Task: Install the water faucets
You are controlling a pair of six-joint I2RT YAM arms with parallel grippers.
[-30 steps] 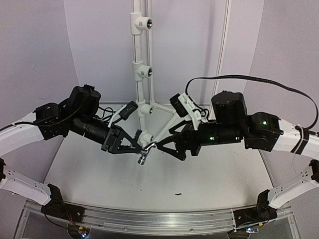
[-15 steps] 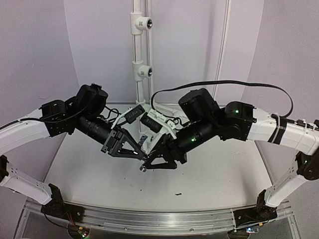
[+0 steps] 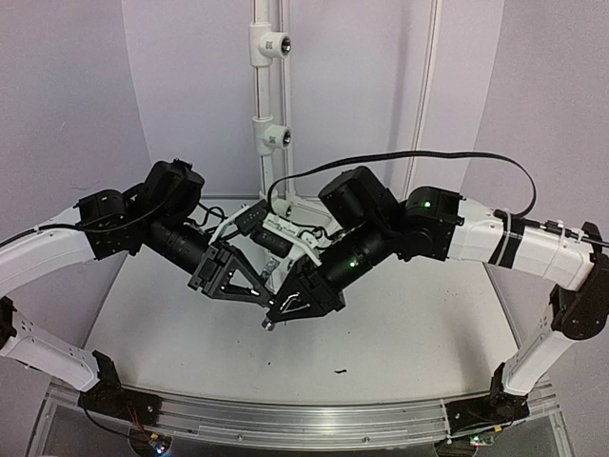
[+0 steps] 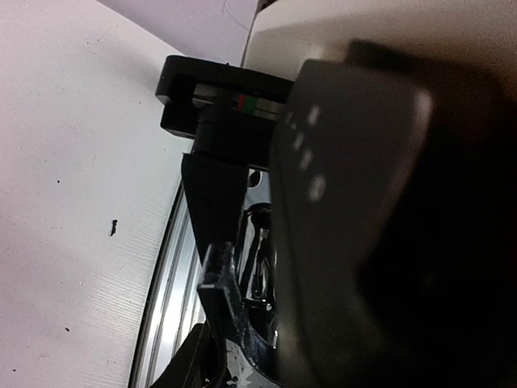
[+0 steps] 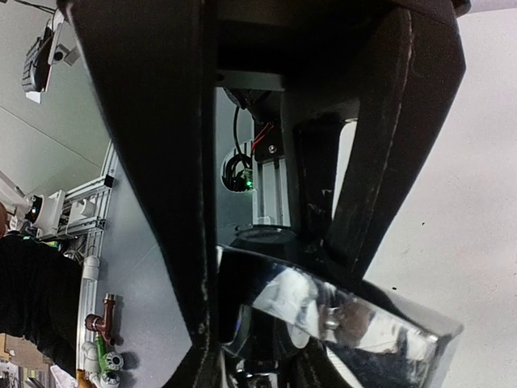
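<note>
Top external view gives us both claws meeting tip to tip above the middle of the table (image 3: 419, 333). The left gripper (image 3: 259, 293) comes in from the left with its fingers drawn to a narrow point, and the right gripper (image 3: 283, 307) comes in from the right, pointing down and to the left. The water faucet (image 3: 270, 324) sits right where the two sets of tips meet. We see its small shiny end poking out just below the claws and another shiny part of it above, between them, clear of the table surface.

From the right wrist we see that claw's two dark fingers (image 5: 161, 202) pressed against the sides of a bright chrome body, which spans the gap between them near the tips. So we read the right claw as pinching the faucet. The left claw's tips also close narrowly on the same piece in the overhead view. From the left wrist, the black bulk of the other claw hides most of the contact.

Behind both claws stands a white pipe stand with a tee fitting (image 3: 271, 135) above them and another tee fitting (image 3: 269, 46) higher up. On the near side of the claws lies a small black speck (image 3: 339, 370).
</note>
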